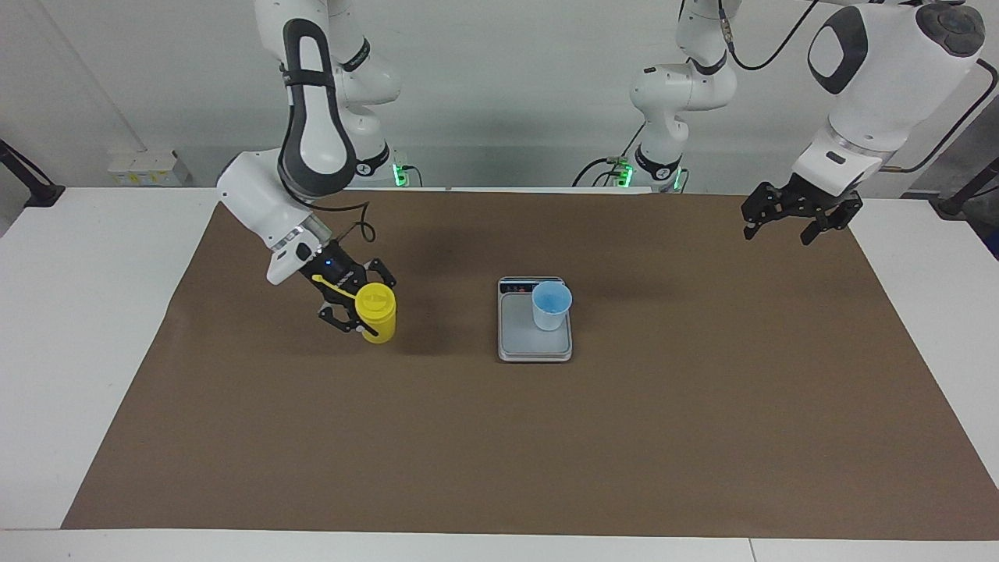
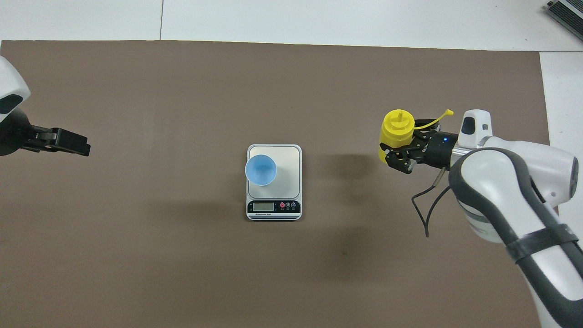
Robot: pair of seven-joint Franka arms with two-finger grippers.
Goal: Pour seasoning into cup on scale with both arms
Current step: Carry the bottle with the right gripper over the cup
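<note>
Yellow bottle (image 1: 378,311) is clamped upright in my right gripper (image 1: 360,309), carried above the mat toward the cup (image 1: 551,305) on the scale (image 1: 534,343). Left gripper (image 1: 801,221) waits, jaws apart. Next I'd bring the nozzle over the cup.

The bottle (image 1: 377,312) looks like smooth yellow plastic with a soft sheen. The cup (image 1: 552,305) is light-blue plastic, slightly translucent and smooth. The scale (image 2: 274,182) has a matt silver-grey plate and a glossy black strip by its display. The table cover (image 1: 499,437) is matt brown paper, flat and dull. The table (image 1: 70,328) under it is smooth white. The arms (image 1: 312,133) have glossy white shells with dark matt joints.
</note>
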